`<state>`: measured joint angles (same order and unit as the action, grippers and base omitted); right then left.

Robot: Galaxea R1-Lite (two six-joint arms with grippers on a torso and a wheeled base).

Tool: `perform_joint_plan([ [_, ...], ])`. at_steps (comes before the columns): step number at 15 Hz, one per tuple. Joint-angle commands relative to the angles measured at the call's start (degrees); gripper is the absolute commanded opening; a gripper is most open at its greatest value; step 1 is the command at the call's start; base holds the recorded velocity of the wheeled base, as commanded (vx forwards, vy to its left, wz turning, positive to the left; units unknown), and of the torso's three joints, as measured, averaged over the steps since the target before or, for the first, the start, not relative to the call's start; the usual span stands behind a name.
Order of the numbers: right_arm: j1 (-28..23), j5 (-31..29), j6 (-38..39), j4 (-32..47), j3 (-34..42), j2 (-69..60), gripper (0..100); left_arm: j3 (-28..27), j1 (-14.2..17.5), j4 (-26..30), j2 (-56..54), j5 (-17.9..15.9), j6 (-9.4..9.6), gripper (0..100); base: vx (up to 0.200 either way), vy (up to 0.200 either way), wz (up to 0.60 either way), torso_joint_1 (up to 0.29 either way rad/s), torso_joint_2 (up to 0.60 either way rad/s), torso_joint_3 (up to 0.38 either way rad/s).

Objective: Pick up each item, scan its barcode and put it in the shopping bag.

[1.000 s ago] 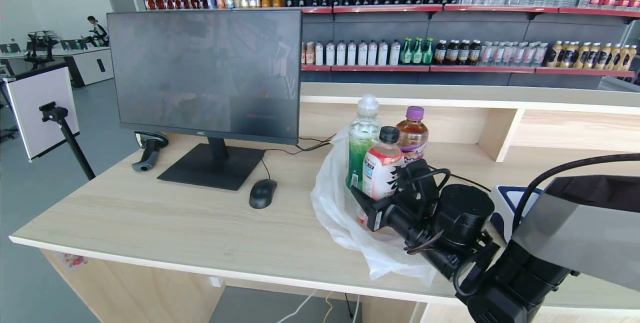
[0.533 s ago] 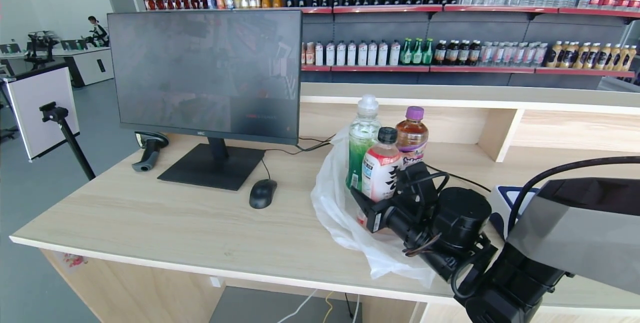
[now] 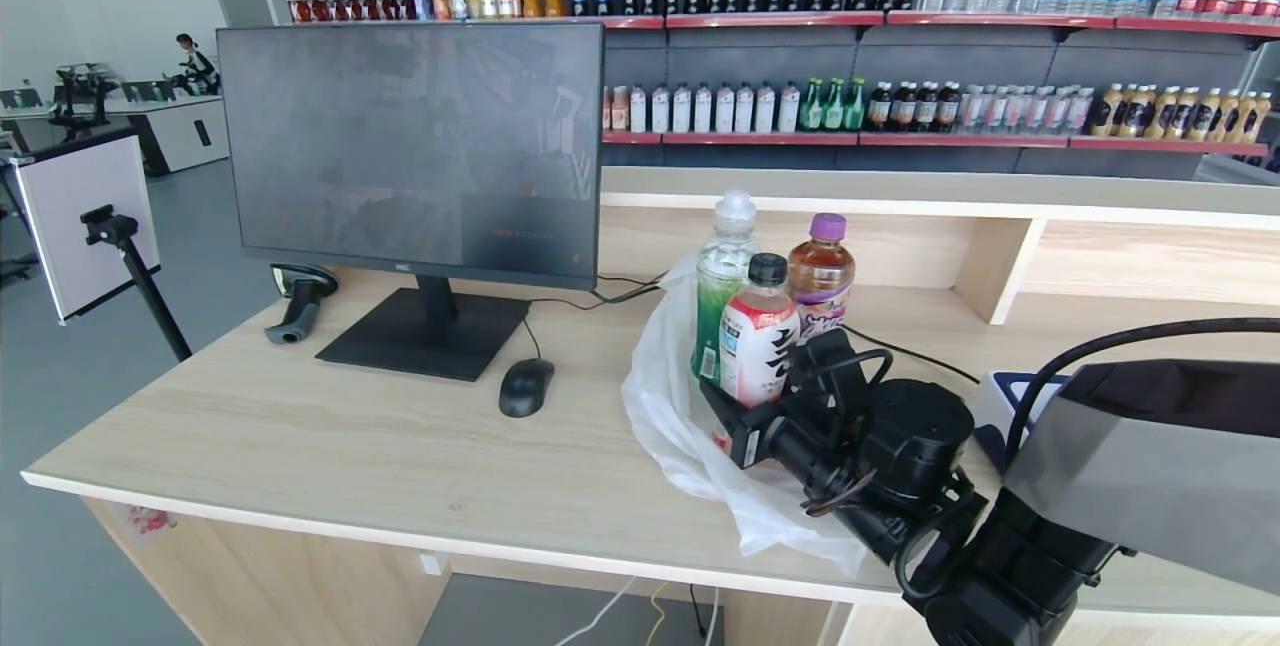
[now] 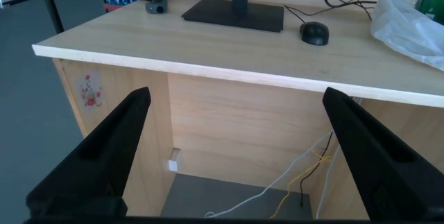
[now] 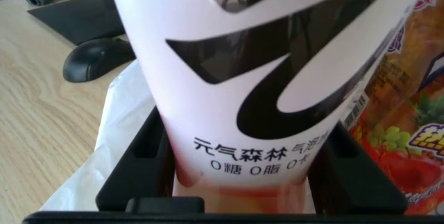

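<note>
Change: the right tool [image 3: 765,396] and its white bottle [image 3: 758,346] have edged slightly toward the green bottle [image 3: 722,296].
Right tool: clamped low on the white bottle, held upright over the bag [image 3: 670,416] mouth.
Left tool [image 4: 236,154]: fingers apart, empty, below the counter [image 3: 350,446] edge, well apart from the bag.
Done: green bottle and purple-cap bottle [image 3: 822,276] stand upright in the bag.
Left: probably just releasing the white bottle; whether it is scanned, I cannot tell.
Scanner [image 3: 295,301]: well apart from the bag, beyond the monitor [image 3: 410,146].

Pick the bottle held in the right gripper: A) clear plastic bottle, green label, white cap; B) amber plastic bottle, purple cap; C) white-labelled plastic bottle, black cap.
C: the right gripper has its fingers pressed on both sides of the white-labelled plastic bottle with the black cap.
</note>
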<state>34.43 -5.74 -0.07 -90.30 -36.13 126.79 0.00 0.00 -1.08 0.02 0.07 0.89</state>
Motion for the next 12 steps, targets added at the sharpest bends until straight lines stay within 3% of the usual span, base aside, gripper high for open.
perform_joint_plan([
  [1,0.0,0.0,0.1,0.3,0.0,0.8,0,0.0,0.0,0.0,0.0,0.0,-0.01,100,0.000,0.000,0.00,0.000,0.00,0.000],
  [5,0.0,0.0,0.6,0.3,-0.7,0.9,0,0.0,0.0,0.0,0.0,0.0,-0.01,100,0.000,0.000,0.00,0.000,0.00,0.000],
  [6,0.0,0.0,0.9,0.3,-0.7,0.9,100,0.0,0.0,-0.1,0.0,0.0,-0.01,100,0.000,0.000,0.00,0.000,0.00,0.000],
  [12,0.0,-0.1,2.8,0.3,-0.2,0.1,100,0.0,0.0,0.0,0.0,0.0,-0.01,100,0.000,0.000,0.00,0.000,0.00,0.000],
])
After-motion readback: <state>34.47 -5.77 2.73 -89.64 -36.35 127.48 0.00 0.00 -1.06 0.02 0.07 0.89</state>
